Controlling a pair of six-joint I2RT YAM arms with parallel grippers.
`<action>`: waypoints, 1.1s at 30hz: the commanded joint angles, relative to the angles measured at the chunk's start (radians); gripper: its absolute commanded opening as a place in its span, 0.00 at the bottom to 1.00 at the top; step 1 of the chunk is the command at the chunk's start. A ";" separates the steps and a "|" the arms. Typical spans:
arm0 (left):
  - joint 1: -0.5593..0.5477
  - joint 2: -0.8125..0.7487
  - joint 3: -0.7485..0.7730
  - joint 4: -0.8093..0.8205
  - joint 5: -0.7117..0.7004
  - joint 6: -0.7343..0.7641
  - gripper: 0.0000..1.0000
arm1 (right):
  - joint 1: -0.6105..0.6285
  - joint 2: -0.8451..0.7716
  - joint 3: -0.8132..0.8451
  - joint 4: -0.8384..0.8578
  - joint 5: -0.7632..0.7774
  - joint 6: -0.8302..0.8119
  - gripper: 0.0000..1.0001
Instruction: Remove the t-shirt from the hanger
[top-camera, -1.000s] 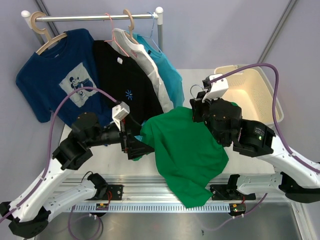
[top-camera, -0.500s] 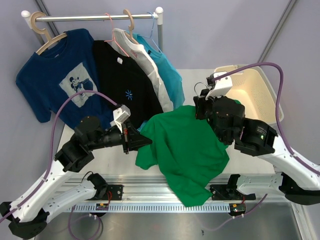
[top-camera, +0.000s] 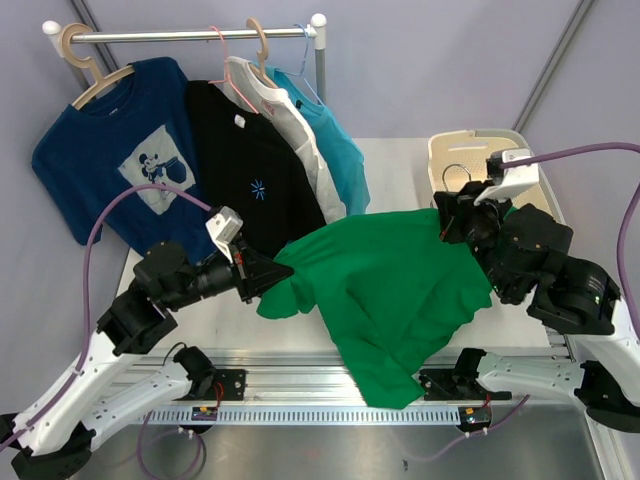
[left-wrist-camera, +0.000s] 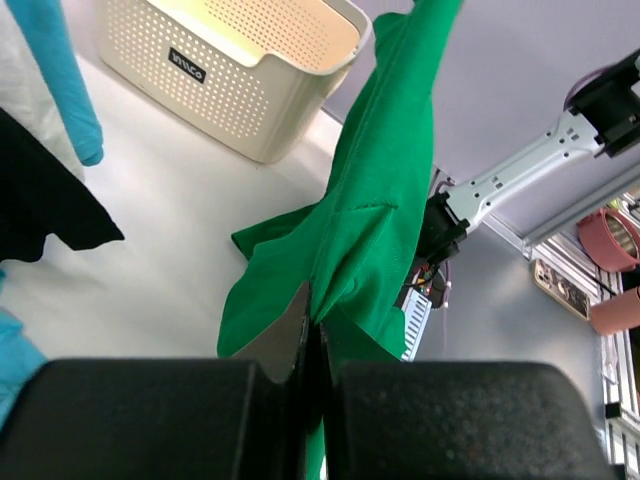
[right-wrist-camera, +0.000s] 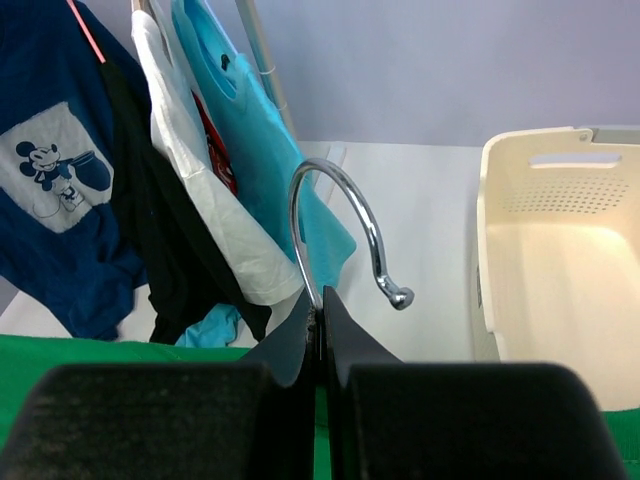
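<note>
The green t-shirt (top-camera: 390, 290) hangs stretched between my two grippers above the table, its hem drooping over the front edge. My left gripper (top-camera: 262, 280) is shut on a fold of the shirt's left side; in the left wrist view the fingertips (left-wrist-camera: 315, 322) pinch green cloth (left-wrist-camera: 375, 210). My right gripper (top-camera: 452, 215) is shut on the hanger's metal hook (top-camera: 456, 176), held over the basket's near end. The right wrist view shows the chrome hook (right-wrist-camera: 335, 215) rising from the closed gripper (right-wrist-camera: 319, 302). The rest of the hanger is hidden inside the shirt.
A cream perforated basket (top-camera: 470, 145) stands at the back right, under the right arm. A clothes rail (top-camera: 190, 35) at the back left carries a navy cartoon shirt (top-camera: 110, 150), a black one (top-camera: 250, 170), a white one and a turquoise one (top-camera: 335, 150).
The left gripper shut on the shirt's left side and drew back left. The right gripper carried the hook rightward over the basket, spreading the shirt wide.
</note>
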 joint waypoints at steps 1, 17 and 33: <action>0.000 -0.039 0.038 -0.106 -0.100 -0.017 0.00 | -0.032 -0.070 0.043 0.073 0.163 -0.031 0.00; 0.000 -0.204 0.054 -0.327 -0.420 0.013 0.00 | -0.031 -0.163 -0.003 0.040 0.248 -0.040 0.00; 0.000 -0.107 0.147 -0.254 -0.003 0.058 0.82 | -0.031 -0.094 -0.161 0.136 -0.103 0.069 0.00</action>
